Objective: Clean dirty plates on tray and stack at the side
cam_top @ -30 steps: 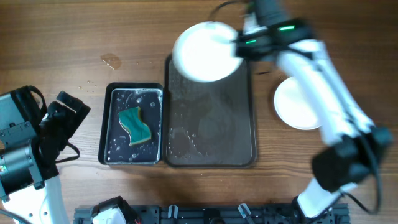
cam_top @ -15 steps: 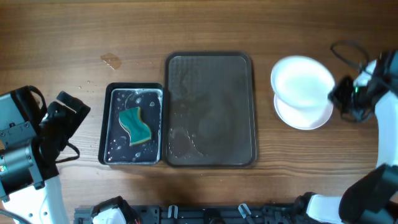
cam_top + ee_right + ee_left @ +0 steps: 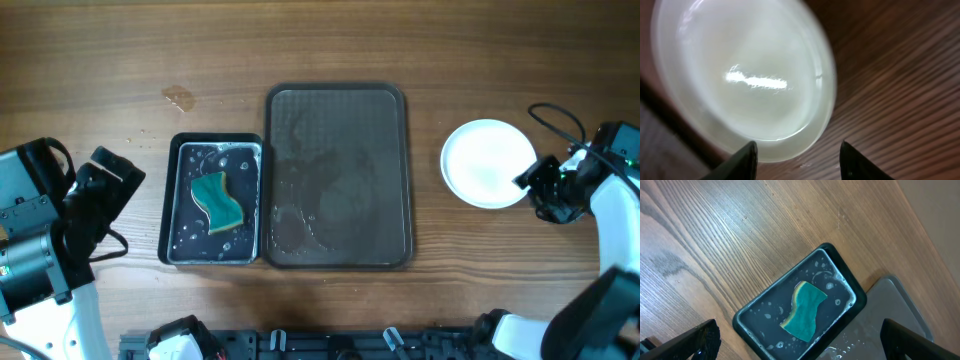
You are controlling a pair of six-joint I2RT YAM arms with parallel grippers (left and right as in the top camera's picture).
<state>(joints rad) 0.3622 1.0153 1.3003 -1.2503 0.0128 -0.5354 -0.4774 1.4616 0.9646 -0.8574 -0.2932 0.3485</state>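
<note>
The dark brown tray (image 3: pixel 337 240) lies in the middle of the table with nothing on it, its surface wet. The white plates (image 3: pixel 487 163) rest stacked on the wood to its right, and the top one is plain white. My right gripper (image 3: pixel 532 184) sits at the stack's right edge, open. In the right wrist view the top plate (image 3: pixel 740 75) lies just ahead of the right gripper (image 3: pixel 799 162), with nothing between its fingers. My left gripper (image 3: pixel 112 180) hangs open at the far left, clear of everything.
A small black tray (image 3: pixel 175 200) with water and a green sponge (image 3: pixel 217 200) touches the brown tray's left side. The left wrist view shows this small black tray (image 3: pixel 840 275), the sponge (image 3: pixel 805 311) and a corner of the brown tray (image 3: pixel 895 305). A wet spot (image 3: pixel 178 97) marks the wood.
My right arm carried a white plate from the tray's far end over to the right, set it on the plate there and opened its gripper. The left arm has not moved.
</note>
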